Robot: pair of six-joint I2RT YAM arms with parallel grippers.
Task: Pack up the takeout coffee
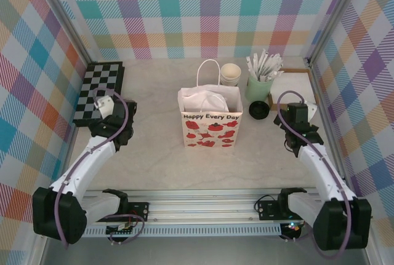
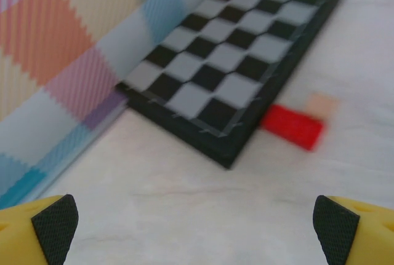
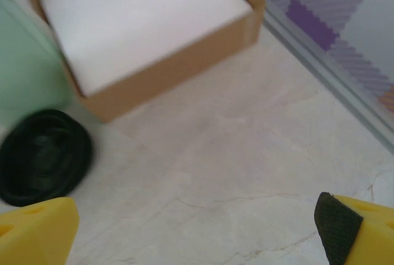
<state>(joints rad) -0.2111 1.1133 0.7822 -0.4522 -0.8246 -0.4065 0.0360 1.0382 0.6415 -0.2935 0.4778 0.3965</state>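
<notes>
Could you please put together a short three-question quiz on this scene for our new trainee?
1. True or false: the paper bag printed "Happy Every Day" stands upright on the table between the two arms.
2. What lies on the table on the near side of the pale green holder of white sticks? A) a black lid B) a teaspoon C) a sugar packet
3. Fill in: the left pincer and the right pincer both have their jaws ____.

Key: 1 true. 2 A, the black lid. 3 open.
</notes>
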